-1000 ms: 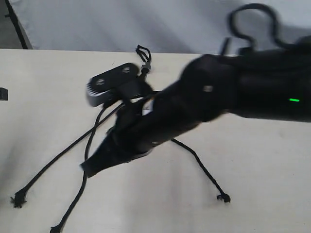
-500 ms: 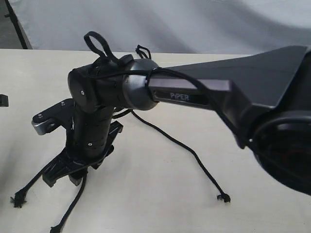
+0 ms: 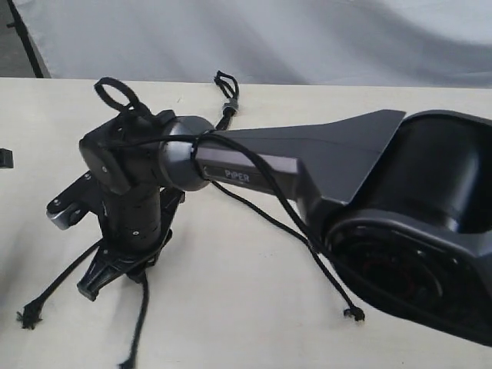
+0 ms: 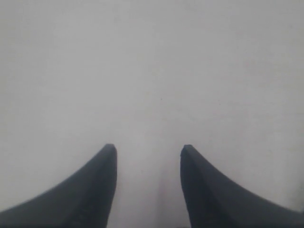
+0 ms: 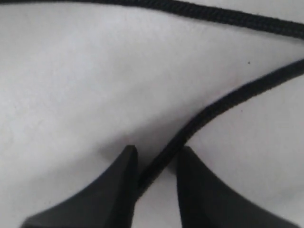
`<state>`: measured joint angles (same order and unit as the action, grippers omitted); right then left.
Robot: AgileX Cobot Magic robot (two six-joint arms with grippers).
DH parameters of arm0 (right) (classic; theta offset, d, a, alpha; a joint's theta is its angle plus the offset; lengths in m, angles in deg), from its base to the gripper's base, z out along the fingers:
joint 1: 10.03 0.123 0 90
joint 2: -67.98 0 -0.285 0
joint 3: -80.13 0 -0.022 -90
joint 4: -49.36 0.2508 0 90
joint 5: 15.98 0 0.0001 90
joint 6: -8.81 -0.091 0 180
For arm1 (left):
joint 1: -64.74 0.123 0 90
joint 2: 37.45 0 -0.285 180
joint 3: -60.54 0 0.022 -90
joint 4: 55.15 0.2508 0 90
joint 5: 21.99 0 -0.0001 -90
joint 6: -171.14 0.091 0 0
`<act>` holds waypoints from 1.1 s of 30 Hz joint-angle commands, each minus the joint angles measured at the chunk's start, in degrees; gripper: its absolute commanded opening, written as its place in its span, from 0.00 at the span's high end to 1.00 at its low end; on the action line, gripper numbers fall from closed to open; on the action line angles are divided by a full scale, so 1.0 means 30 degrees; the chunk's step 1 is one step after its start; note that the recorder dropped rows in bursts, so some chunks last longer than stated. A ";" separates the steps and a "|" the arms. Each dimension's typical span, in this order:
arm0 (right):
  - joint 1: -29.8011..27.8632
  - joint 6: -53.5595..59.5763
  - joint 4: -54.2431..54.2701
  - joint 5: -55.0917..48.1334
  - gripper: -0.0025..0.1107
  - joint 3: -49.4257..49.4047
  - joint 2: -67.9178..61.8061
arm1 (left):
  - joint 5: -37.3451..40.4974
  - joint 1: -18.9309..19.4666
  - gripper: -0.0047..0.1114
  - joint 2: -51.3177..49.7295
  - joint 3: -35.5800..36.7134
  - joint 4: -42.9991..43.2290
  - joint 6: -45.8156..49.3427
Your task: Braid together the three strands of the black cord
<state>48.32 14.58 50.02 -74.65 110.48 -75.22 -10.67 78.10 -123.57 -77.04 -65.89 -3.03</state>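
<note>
Three strands (image 3: 335, 286) of the black cord (image 3: 228, 114) lie fanned out and unbraided on the counter (image 3: 246, 327), with its loop (image 3: 226, 79) near the counter's edge. Right pincer (image 5: 156, 154), reaching across to the left side, stands narrow around one strand; whether it pinches I cannot tell. Left pincer (image 4: 148, 149) stands wide and empty above bare counter.

Only 1 text can be read. In the exterior view, the brand word "PIPER" (image 3: 239, 175) stands on the grey forearm link (image 3: 330, 157) of the right arm. It is written in light capital letters on a darker strip, close to the wrist joint. The letters run along the link and slope a little downward toward the right of this view. The 2 wrist views show nothing that can be read.
</note>
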 commanded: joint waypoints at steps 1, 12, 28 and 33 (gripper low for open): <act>0.0397 0.0000 -0.3177 -0.2230 0.98 0.0874 -0.0207 | -0.0159 0.0081 0.60 0.0094 0.0148 -0.0134 -0.0103; -0.1983 1.1036 -0.6409 -0.3766 0.98 0.3759 -0.0487 | -0.0159 0.0081 0.60 0.0094 0.0148 -0.0134 -0.0103; -0.6996 1.0803 -0.5831 -0.1039 0.98 0.3759 -0.1843 | 0.0218 0.0081 0.60 0.0094 0.0148 -0.0134 -0.0103; -0.7948 1.0943 -0.4337 -0.1050 0.98 0.3759 -0.1568 | 0.0253 0.0081 0.60 0.0094 0.0148 -0.0168 -0.0103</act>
<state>26.31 47.17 34.59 -77.66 121.37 -80.89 -10.11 78.10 -123.57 -77.04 -66.06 -3.03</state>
